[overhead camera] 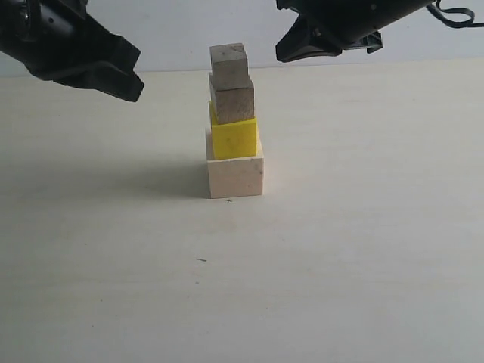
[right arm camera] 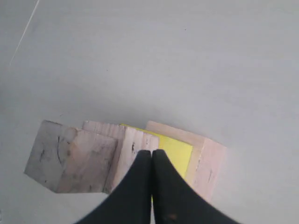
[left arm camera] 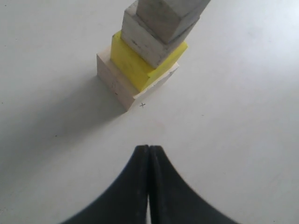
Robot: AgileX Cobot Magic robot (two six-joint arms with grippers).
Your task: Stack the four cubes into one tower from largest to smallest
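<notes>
Left jaws, clenched on nothing, hang above the counter point(overhead camera: 363, 249), left of the tower point(overhead camera: 234, 113). Mid-counter the tower stands: large pale cube point(overhead camera: 235, 178), yellow cube point(overhead camera: 234, 138), brownish cube point(overhead camera: 232, 98), smallest cube point(overhead camera: 228, 60) topmost. Right jaws, likewise clenched empty, hover right of its top.

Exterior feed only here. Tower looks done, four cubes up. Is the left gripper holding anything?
Observer: No. The left wrist view shows the left gripper shut on nothing, with the tower standing apart ahead of it.
Operator: Right one?
Observer: Its wrist view shows the right gripper shut too, nothing between the jaws, with the camera looking down on the cubes.
</notes>
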